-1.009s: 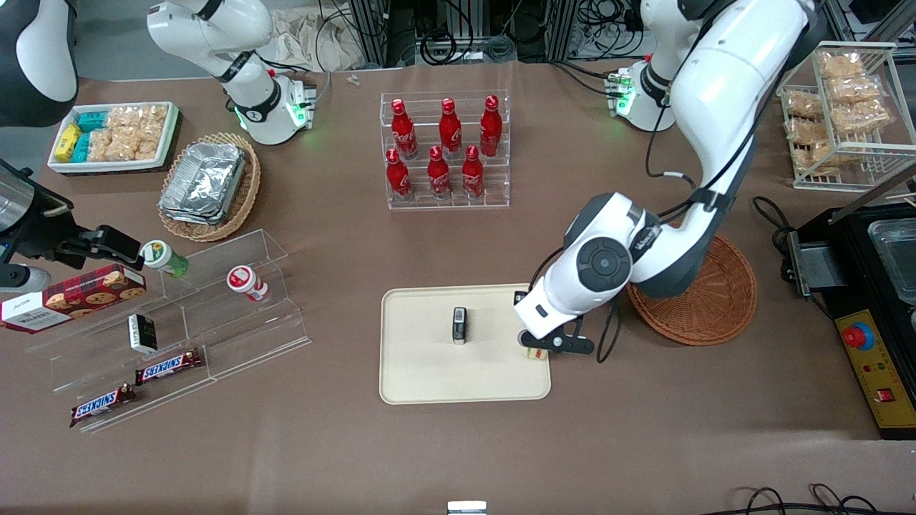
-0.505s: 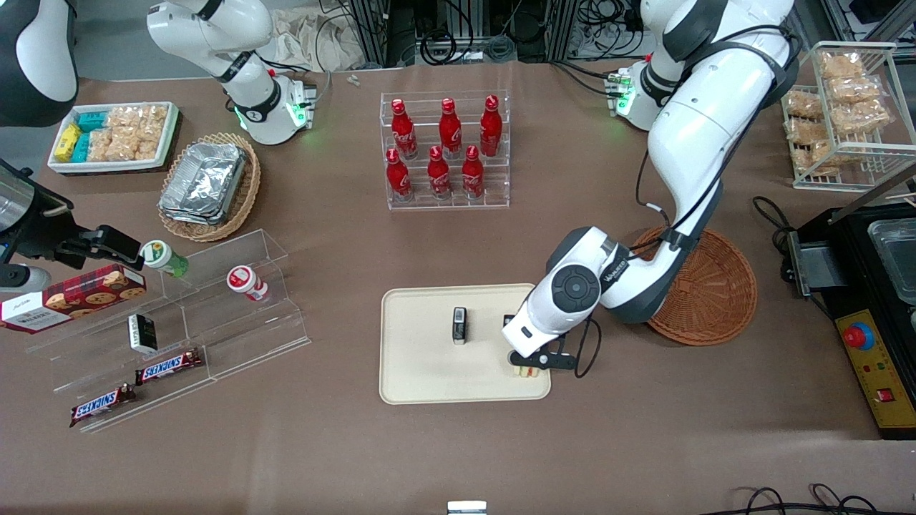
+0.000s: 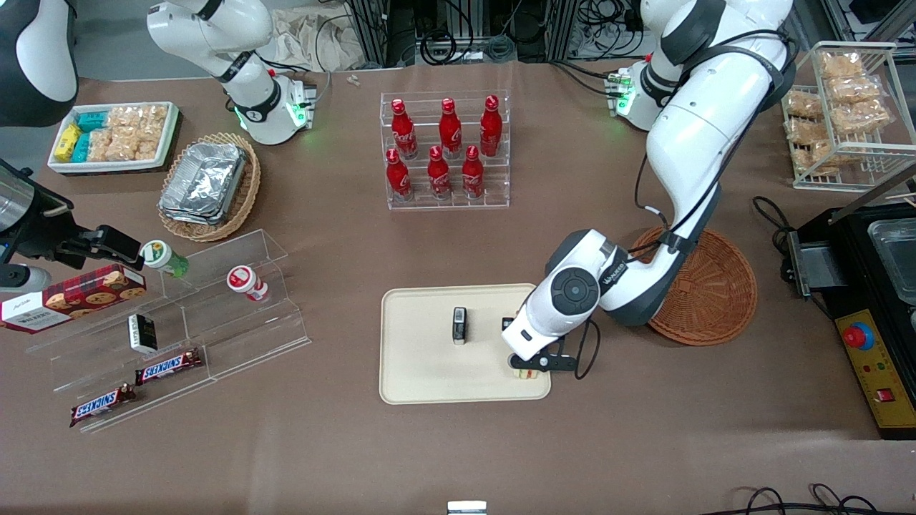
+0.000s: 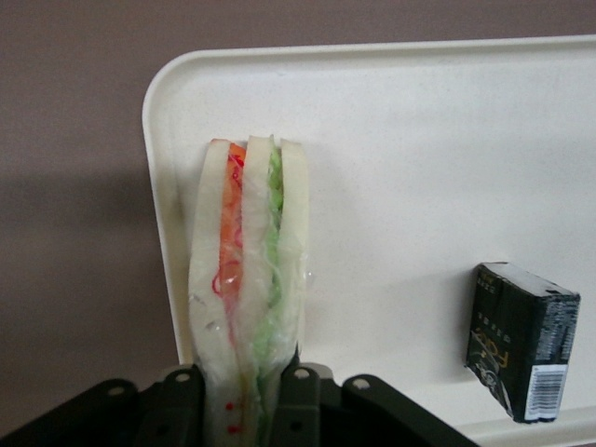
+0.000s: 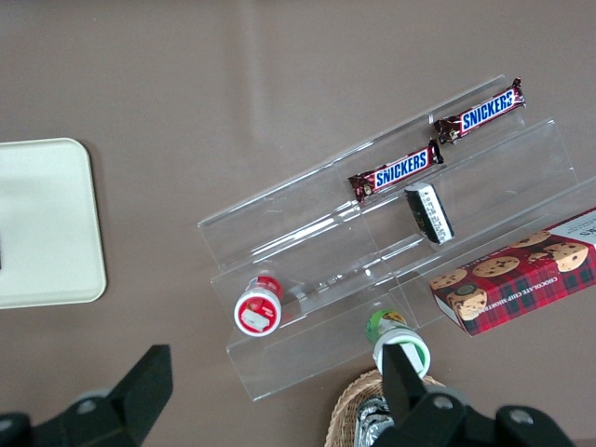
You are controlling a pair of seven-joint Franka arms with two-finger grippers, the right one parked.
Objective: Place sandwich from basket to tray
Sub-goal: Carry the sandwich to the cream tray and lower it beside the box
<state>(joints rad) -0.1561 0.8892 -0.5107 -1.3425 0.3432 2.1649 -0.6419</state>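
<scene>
My left gripper [image 3: 524, 366] [image 4: 244, 396] is shut on the sandwich [image 4: 247, 279], a wrapped wedge of white bread with orange and green filling. It stands on edge over the corner of the cream tray [image 3: 422, 372] [image 4: 410, 168] nearest the front camera at the working arm's end. From the front, only a sliver of the sandwich [image 3: 526, 373] shows under the wrist. The reddish-brown wicker basket [image 3: 708, 297] sits empty beside the tray, toward the working arm's end, partly covered by the arm.
A small black box [image 3: 459, 325] [image 4: 521, 340] stands on the tray near its middle. A rack of red bottles [image 3: 445, 150] is farther from the front camera. An acrylic stand [image 3: 186, 329] with snacks lies toward the parked arm's end.
The gripper has carried the sandwich from the tray's edge by the basket inward over the tray and nearer the front camera. In the last half second it barely moved.
</scene>
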